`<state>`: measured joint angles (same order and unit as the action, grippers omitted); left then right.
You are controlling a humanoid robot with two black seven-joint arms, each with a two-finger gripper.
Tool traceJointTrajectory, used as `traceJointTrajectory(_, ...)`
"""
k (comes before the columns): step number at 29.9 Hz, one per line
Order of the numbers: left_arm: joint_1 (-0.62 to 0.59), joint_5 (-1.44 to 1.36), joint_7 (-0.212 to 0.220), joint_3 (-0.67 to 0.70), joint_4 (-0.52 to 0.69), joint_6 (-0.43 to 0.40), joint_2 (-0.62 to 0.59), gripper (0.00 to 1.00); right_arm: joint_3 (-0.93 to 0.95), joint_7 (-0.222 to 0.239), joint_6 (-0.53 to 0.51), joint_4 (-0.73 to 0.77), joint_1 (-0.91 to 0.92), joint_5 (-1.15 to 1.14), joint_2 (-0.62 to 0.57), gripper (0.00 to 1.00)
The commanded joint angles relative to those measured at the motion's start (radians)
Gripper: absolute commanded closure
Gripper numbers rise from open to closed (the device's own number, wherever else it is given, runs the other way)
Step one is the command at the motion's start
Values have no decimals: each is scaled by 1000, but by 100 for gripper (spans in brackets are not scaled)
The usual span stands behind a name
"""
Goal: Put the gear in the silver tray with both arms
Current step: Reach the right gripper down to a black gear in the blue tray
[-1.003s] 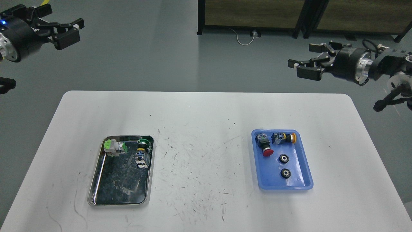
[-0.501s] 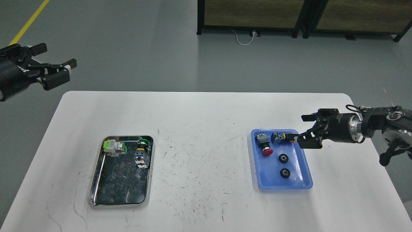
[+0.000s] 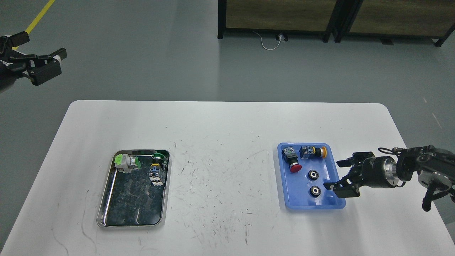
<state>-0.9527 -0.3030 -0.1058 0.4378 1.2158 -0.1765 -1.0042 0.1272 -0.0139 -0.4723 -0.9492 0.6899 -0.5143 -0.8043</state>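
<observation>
Two small black gears (image 3: pixel 313 174) (image 3: pixel 315 191) lie in the blue plastic tray (image 3: pixel 337 183) at the right. The silver tray (image 3: pixel 106 199) sits at the left of the white table and holds a green-and-white switch (image 3: pixel 126 162) and a green-capped button (image 3: pixel 157 167). My right gripper (image 3: pixel 337 175) is open, low over the blue tray's right rim, just right of the lower gear, touching nothing. My left gripper (image 3: pixel 35 57) is open and empty, high at the far left, off the table.
The blue tray also holds a red push button (image 3: pixel 292 160) and a yellow-tipped button (image 3: pixel 312 152) at its far end. The white table (image 3: pixel 227 135) has rounded corners; its far edge faces grey floor. Dark cabinets (image 3: pixel 320 17) stand at the back.
My right gripper has come down from high at the right to the blue tray's right rim, moving nearer along it. My left gripper has drifted left and slightly down.
</observation>
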Motion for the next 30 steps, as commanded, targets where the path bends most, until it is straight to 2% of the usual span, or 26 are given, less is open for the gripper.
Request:
traceJointTrajectory(1,-1,1,0,9,-1,0,-2,2,12,-14,15,35,-23,-4,40,2)
traceJointTrajectory(5,-1,-1,0,13,-2,6,-4,2,14,-24,58,59,-21,-4,77,4)
traceJointTrajectory(15,0,-1,0,18,-9,8,-2,2,14,-35,84,93,-18,-9,114,10)
traceJointTrajectory(30,-1,-1,-2,21,-16,8,-8,2,12,-43,113,170,-24,-38,198,13)
